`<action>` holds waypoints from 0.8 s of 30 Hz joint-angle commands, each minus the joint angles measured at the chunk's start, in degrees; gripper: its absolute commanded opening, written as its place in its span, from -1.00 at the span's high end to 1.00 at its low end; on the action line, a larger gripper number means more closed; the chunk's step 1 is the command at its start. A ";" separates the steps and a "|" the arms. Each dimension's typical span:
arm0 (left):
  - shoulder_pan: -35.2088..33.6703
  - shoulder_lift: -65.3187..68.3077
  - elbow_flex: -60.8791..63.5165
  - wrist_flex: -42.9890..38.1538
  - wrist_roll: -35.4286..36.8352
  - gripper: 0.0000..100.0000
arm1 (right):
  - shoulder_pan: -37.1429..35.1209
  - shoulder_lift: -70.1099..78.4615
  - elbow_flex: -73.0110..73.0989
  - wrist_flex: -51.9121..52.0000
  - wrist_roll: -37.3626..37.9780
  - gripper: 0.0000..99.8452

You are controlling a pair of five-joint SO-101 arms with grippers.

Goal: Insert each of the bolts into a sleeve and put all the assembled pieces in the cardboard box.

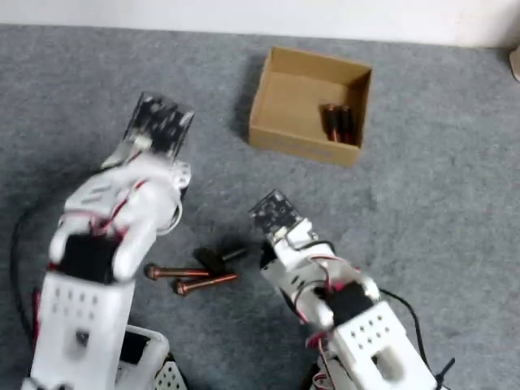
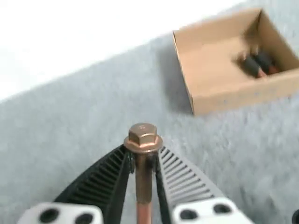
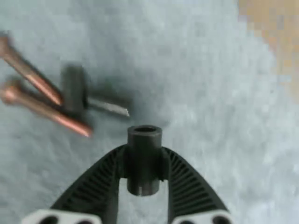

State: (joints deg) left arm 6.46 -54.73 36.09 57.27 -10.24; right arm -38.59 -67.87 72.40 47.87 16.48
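My left gripper (image 2: 143, 156) is shut on a copper bolt (image 2: 142, 140), hex head pointing away from the wrist, held above the grey carpet to the left of the cardboard box (image 1: 280, 93). Inside the box lie two assembled pieces (image 1: 340, 123), also seen as the assembled pieces (image 2: 259, 65) from the left wrist. My right gripper (image 3: 144, 151) is shut on a black sleeve (image 3: 144, 156), its open end facing outward. Two loose copper bolts (image 1: 195, 278) lie side by side on the carpet between the arms, with two more black sleeves (image 1: 215, 256) next to their tips.
The left arm (image 1: 114, 219) stands at the left and the right arm (image 1: 341, 309) at the lower right. The grey carpet (image 1: 439, 179) covers the whole work area. A pale wall strip (image 1: 244, 12) runs along the far edge.
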 commanded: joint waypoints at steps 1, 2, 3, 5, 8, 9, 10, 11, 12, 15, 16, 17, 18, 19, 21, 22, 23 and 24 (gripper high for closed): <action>1.36 -12.62 8.22 -7.47 -0.44 0.99 | -1.45 -10.15 -0.40 -1.45 1.14 0.99; 1.27 -15.08 10.68 -9.58 -0.35 0.99 | -1.36 -12.88 -0.22 -1.27 1.14 0.99; 1.19 -17.71 12.97 -11.96 0.18 0.99 | -1.01 -15.69 0.40 -0.66 1.14 0.99; 0.92 -23.43 17.19 -16.88 5.27 0.99 | -0.84 -21.67 1.19 -0.48 0.97 0.99; 0.92 -32.13 22.81 -22.95 16.44 0.99 | -0.84 -30.29 2.68 -0.48 0.88 0.99; 0.92 -34.59 24.57 -24.97 19.16 0.99 | -0.84 -33.10 3.56 -0.48 0.88 0.99; 1.19 -36.88 26.42 -27.08 20.84 0.99 | -0.84 -35.65 4.44 -0.57 0.88 0.99; 1.27 -38.81 28.18 -29.01 21.54 0.99 | -0.84 -37.58 5.41 -0.57 0.88 0.99; 1.36 -40.40 29.41 -30.68 21.80 0.99 | -0.84 -38.29 6.02 -0.57 0.88 0.99; 3.56 -43.21 31.34 -32.97 21.98 0.99 | -0.84 -36.70 6.73 -0.84 0.88 0.99; 4.97 -43.65 31.34 -32.70 21.98 0.99 | -0.84 -36.88 6.99 -1.63 0.88 0.99; 6.46 -43.91 31.34 -32.35 21.89 0.99 | -0.84 -37.32 7.25 -2.59 0.88 0.99; 8.40 -44.00 31.34 -31.74 21.80 0.99 | -0.84 -37.41 7.25 -3.47 0.88 0.99; 10.59 -44.00 31.34 -31.47 21.71 0.99 | -0.84 -37.49 7.25 -4.44 0.88 0.99; 15.25 -44.00 31.43 -31.38 21.54 0.99 | -0.92 -37.49 7.25 -6.20 0.88 0.99; 17.63 -43.91 31.52 -31.47 20.48 0.99 | -0.92 -37.49 7.25 -6.81 0.79 0.99; 20.00 -43.91 31.60 -31.47 19.16 0.99 | -0.92 -37.49 7.25 -7.34 0.79 0.99; 22.46 -43.91 31.60 -31.38 18.11 0.99 | -0.92 -37.58 7.25 -7.52 0.79 0.99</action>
State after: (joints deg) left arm 19.82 -98.33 67.82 26.86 10.86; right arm -39.21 -104.70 80.31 43.30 16.84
